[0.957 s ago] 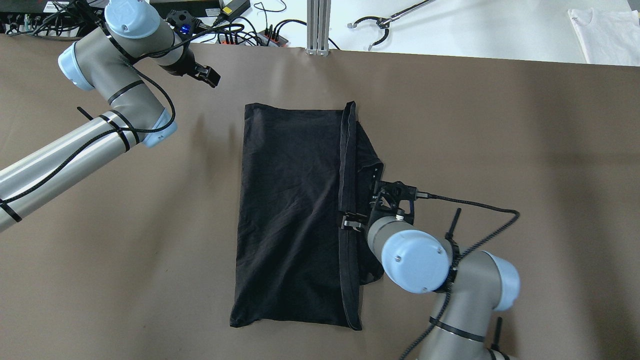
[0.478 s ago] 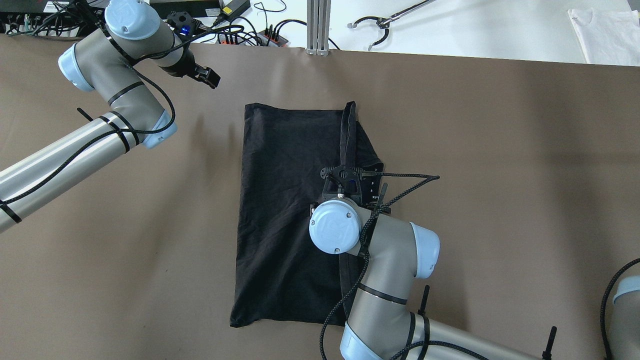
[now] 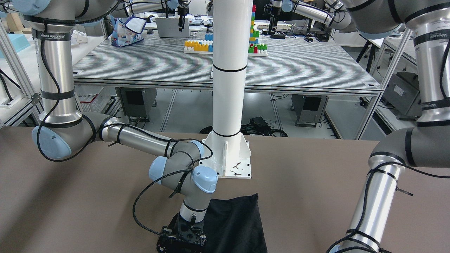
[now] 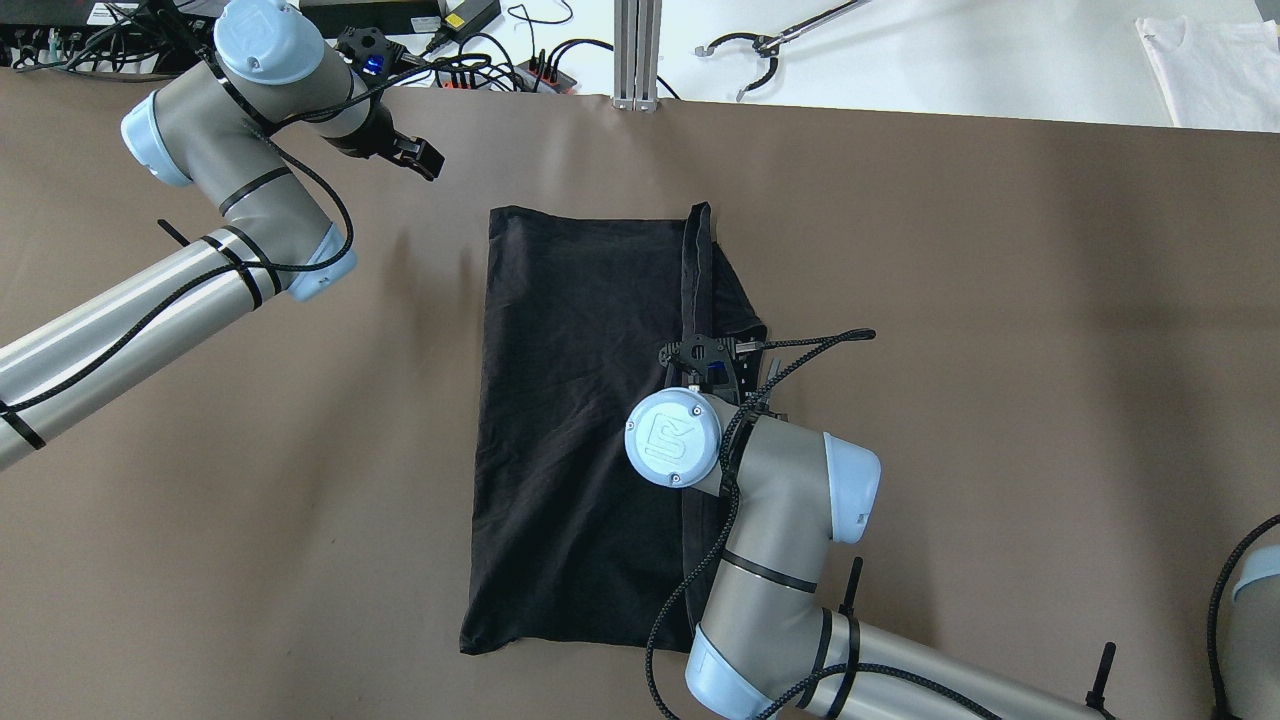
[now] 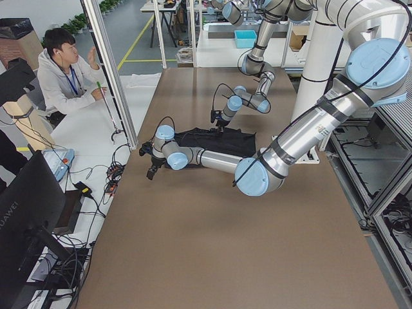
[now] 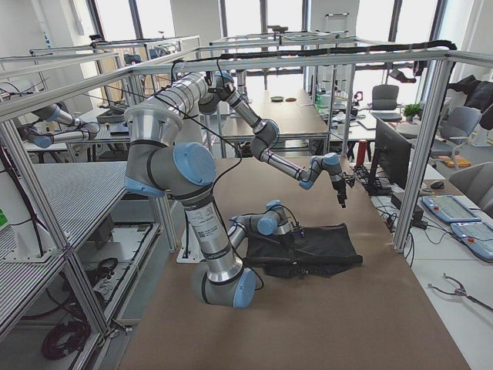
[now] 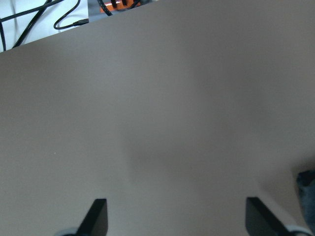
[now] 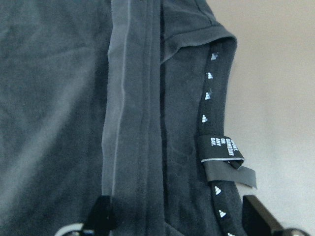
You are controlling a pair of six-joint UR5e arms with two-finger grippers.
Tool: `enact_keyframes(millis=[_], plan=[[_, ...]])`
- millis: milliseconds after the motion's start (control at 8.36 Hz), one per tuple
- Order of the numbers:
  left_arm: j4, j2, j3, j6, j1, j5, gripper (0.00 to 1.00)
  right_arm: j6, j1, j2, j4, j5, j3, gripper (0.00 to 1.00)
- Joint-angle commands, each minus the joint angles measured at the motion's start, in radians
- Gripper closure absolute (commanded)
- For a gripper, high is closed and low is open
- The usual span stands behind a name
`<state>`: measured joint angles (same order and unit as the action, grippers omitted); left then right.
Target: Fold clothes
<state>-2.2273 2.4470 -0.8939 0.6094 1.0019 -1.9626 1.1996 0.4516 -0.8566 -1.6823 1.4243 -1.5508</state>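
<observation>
At the upper left of the overhead view the left arm reached toward the far edge of the brown table. Its wrist view showed the left fingers spread wide over bare tabletop with nothing between them. They hung near the far left corner of the black garment but apart from it.

The garment lay flat in the middle of the frame as a tall, faintly wrinkled rectangle. A doubled hem band ran top to bottom along its right side. A smaller flap of the same fabric stuck out to the right past the upper part of that band.

The right arm came in from the lower right corner and bent over the garment's right edge, with its wrist above the band at about mid-height. In its wrist view the right fingers were spread, one over the main panel left of the band and the other at the garment's right border, pinching nothing. I could not tell whether the tips touched the fabric. A black label with pale lettering sat on the neck tape at the lower right of that view.

At the upper right, beyond the table, a white cloth lay on a white surface.
</observation>
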Motion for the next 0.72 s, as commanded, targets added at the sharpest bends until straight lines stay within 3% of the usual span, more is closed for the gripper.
enact_keyframes(millis=[0,359,478,598], plan=[[0.000,-0.038,-0.046,0.003,-0.011,0.001,0.00,-0.041,0.019,-0.013,-0.008,0.027,0.000,0.06],[0.002,-0.039,-0.046,0.003,-0.013,0.001,0.00,-0.156,0.073,-0.140,0.067,0.070,-0.041,0.06],[0.002,-0.037,-0.045,0.003,-0.013,0.001,0.00,-0.185,0.096,-0.169,0.076,0.080,-0.105,0.06],[0.002,-0.037,-0.045,0.003,-0.013,0.001,0.00,-0.181,0.107,-0.164,0.069,0.149,-0.162,0.06]])
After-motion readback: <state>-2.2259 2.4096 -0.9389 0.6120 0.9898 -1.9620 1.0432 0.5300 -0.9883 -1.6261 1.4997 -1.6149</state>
